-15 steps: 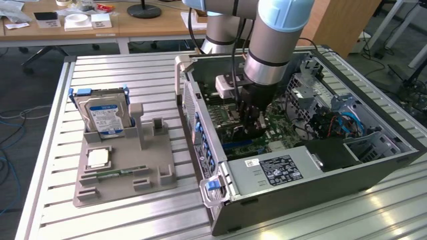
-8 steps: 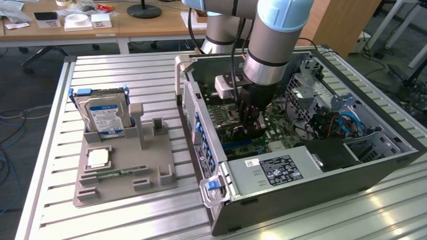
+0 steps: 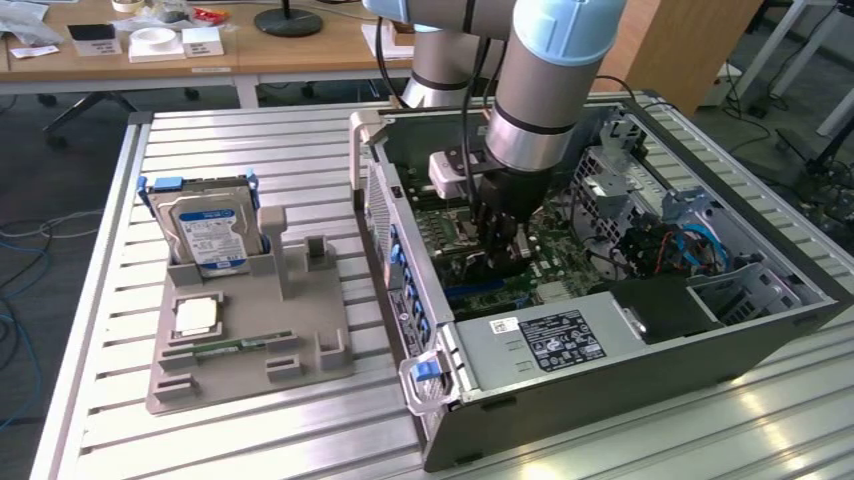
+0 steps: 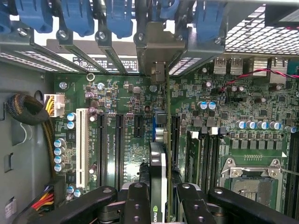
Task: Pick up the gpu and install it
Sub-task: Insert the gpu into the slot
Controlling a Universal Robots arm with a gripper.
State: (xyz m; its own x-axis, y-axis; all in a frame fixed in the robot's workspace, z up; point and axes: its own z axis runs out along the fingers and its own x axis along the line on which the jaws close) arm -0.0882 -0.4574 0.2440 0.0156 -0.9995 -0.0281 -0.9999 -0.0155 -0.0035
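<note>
A: Where's the gpu (image 4: 158,170)?
B: Inside the open case (image 3: 627,375), standing on edge over the motherboard's (image 4: 117,100) slots; clamped between the hand's (image 4: 161,198) fingers.
A: Its look?
B: Thin, seen edge-on; black cooler on one face, green board on the other; metal bracket end toward the case's rear wall.

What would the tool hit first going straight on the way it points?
Probably the motherboard: the gpu it grips edge-on leads and would touch the slot area before the tool does. Depth unclear.

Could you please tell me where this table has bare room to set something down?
The table is bare beyond the hard drive and between the grey holder and its near edge. Crowded inside the case, around the gripper holding the gpu.
</note>
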